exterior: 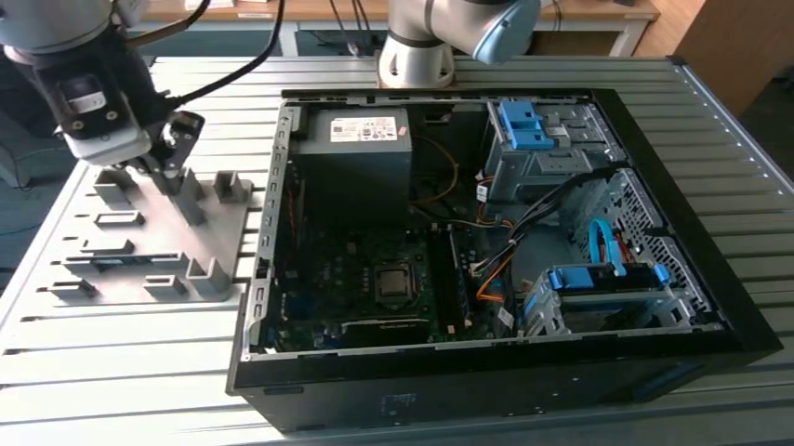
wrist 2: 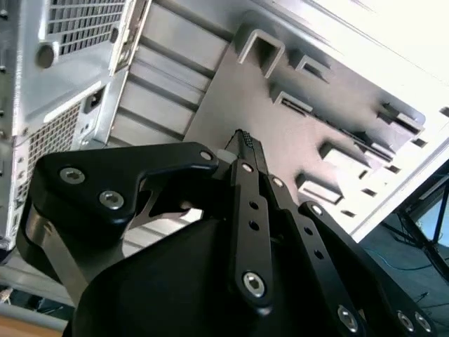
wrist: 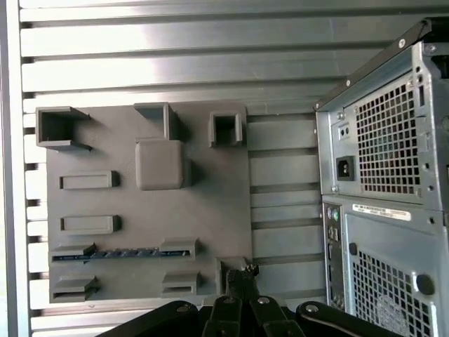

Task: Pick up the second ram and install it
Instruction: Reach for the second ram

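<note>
Gripper (exterior: 167, 177) hung over holder (exterior: 223, 237) at its 12 o'clock edge in exterior view; holder at 9 o'clock of case (exterior: 410, 409). Fingers (wrist 2: 247, 189) nearly together, nothing seen between. Ram (wrist: 123, 253) lay in holder slot, apart from fingers. Judged: grasp mid-length, square, lift straight from brackets.
</note>
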Available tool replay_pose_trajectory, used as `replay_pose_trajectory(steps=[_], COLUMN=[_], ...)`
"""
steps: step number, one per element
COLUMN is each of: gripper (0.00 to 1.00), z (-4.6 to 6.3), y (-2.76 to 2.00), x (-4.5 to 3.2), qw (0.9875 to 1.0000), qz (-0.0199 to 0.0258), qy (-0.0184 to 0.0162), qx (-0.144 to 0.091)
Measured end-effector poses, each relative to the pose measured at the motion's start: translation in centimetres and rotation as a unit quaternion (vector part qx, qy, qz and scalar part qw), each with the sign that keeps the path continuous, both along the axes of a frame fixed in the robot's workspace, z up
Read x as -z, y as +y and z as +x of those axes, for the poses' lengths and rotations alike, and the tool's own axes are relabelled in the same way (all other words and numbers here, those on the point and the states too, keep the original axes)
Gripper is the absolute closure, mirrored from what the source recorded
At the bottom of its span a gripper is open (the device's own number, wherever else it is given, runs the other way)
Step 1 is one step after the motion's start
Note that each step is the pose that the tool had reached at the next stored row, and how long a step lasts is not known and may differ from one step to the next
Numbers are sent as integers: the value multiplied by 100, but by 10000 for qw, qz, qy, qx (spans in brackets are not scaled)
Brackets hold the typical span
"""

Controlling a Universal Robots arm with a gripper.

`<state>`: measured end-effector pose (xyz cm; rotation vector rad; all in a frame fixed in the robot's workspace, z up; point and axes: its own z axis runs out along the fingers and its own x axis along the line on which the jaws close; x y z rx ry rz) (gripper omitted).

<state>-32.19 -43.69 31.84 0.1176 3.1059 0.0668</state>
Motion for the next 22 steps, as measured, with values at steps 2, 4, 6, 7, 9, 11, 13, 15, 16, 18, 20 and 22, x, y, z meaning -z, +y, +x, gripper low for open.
replay_pose_trajectory(steps=[2,4,6,7,9,11,13,15,16,18,20,22], gripper=[90,90,90,90,90,90,90,90,90,90,90,90], z=[-28,-31,-31,-31,-32,-32,-32,-47,-75,-161,-249,-338], y=[-17,-25,-30,-32,-34,-35,-35,-36,-37,-36,-36,-36], x=[37,67,78,82,91,107,132,168,184,223,259,296], qw=[10000,10000,9999,9998,9994,9991,9988,9986,9985,9985,9985,9985], qz=[1,1,0,-1,-14,-21,-26,-29,-30,-30,-30,-30], qy=[0,40,148,218,343,410,447,455,456,455,455,455], qx=[0,-1,-4,-7,-19,-97,-202,-279,-295,-305,-304,-304])
